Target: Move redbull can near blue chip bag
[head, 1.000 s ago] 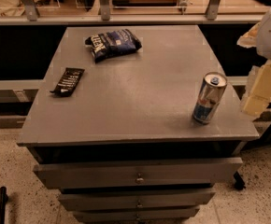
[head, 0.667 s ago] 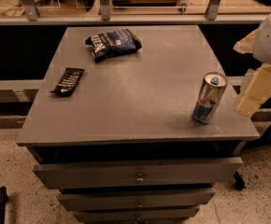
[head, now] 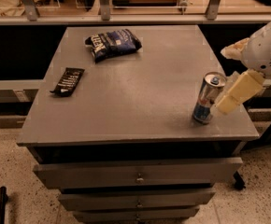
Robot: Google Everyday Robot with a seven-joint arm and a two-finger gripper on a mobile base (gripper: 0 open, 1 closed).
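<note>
The redbull can (head: pixel 207 99) stands near the table's right front corner, silver and blue with a blue tab on top. The blue chip bag (head: pixel 113 43) lies crinkled at the table's far left-centre, far from the can. My gripper (head: pixel 223 80) comes in from the right edge, just right of the can, on a white wrist. It is open. One cream finger (head: pixel 237 92) reaches down against the can's right side. The other finger (head: pixel 233 47) sits higher and behind the can. The can is not between them.
A flat black packet (head: pixel 68 80) with white print lies at the left of the grey table (head: pixel 126 106). Drawers (head: pixel 138 171) sit under the tabletop. A rail and shelf run behind the table. A black wheeled leg stands on the floor at right.
My gripper has moved left, from off the table's right edge up to the can's right side. The can, the bag and the packet have not moved.
</note>
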